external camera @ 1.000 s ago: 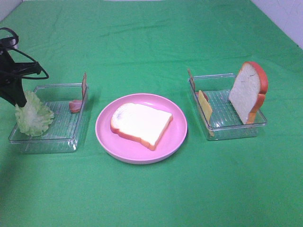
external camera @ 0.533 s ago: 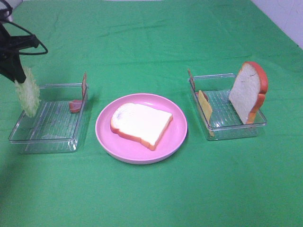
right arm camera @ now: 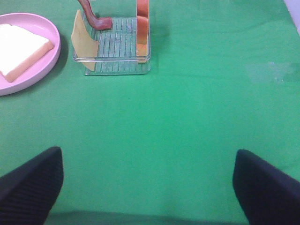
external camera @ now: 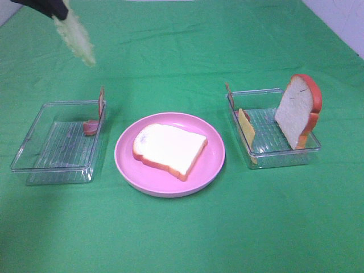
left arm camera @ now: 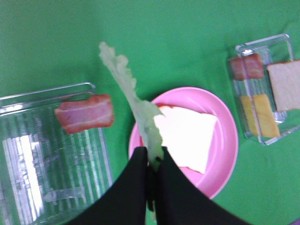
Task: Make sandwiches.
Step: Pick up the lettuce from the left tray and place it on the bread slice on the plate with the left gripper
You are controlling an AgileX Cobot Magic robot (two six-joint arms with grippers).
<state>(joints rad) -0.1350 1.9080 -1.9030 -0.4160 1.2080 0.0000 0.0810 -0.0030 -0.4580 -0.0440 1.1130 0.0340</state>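
lettuce leaf (external camera: 77, 37) dangles high over the green cloth (external camera: 187, 57), well behind the left tray (external camera: 57, 179), pinched at one end by the left gripper (left arm camera: 152, 160), fingers pressed together on it. one bread slice (external camera: 169, 149) lies flat on the pink plate (external camera: 213, 170). the right gripper (right arm camera: 149, 185) hangs with fingers spread wide, holding nothing.

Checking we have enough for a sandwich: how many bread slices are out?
2: one bread slice lies flat on the pink plate, the other stands upright in the right tray.
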